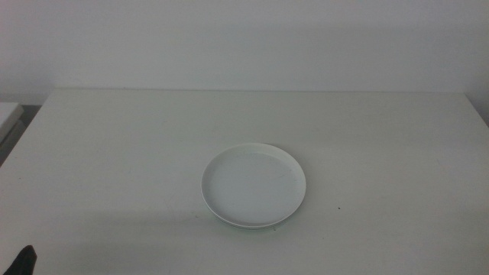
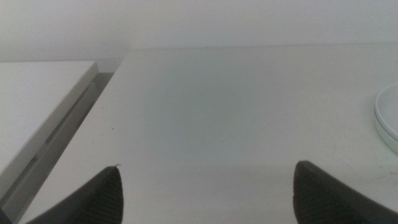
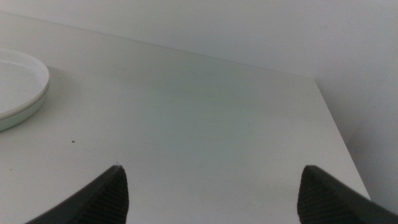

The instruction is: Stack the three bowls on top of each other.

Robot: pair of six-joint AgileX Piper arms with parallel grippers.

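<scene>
This looks like a plain test room, like a lab. There is just a big white table [image 1: 114, 153] against a bare white wall [image 1: 244, 38]. A second white table [image 2: 37, 93] stands beside it.

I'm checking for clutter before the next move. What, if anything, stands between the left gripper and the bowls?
Nothing visible does. The left gripper waits at the table's near left corner, jaws open over bare table. The bowls already sit nested in one stack mid-table, white on top. The right gripper is open too.
</scene>
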